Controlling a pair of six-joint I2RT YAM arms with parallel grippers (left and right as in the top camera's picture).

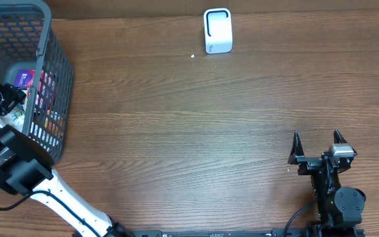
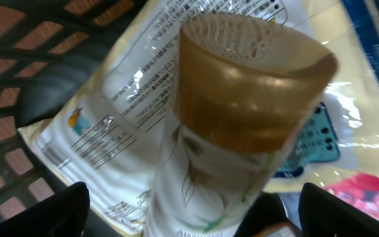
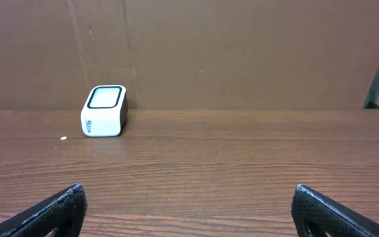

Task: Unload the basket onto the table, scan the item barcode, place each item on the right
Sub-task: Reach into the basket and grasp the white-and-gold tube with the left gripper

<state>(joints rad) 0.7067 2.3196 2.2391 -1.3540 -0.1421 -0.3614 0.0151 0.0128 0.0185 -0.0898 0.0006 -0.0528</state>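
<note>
- Holding the right jaws raised by the near edge of the worktop (image 1: 189, 131), spread fully wide with nothing between them, probably to leave the middle free for the scan.
- Reaching the left arm (image 1: 15, 164) from the near edge over the rim of the grey basket (image 1: 59, 72) at the left, since the goods are lying inside it.
- Hovering the left jaws wide apart astride a white bottle (image 2: 196, 191) with an amber cap (image 2: 249, 79), one dark fingertip (image 2: 45, 210) on either side, not visibly touching it and gripping nothing; lining up for a grasp across the body, by the look of it.
- Leaving that bottle lying tilted on a printed pouch (image 2: 117, 125) in the basket, other packets beside it; showing no barcode in this view, so most likely needing a turn once lifted.
- Standing the white scanner (image 1: 218, 30) at the far side of the worktop, well apart from both arms, its window seemingly turned up and toward the near side, ready for a carried item.
</note>
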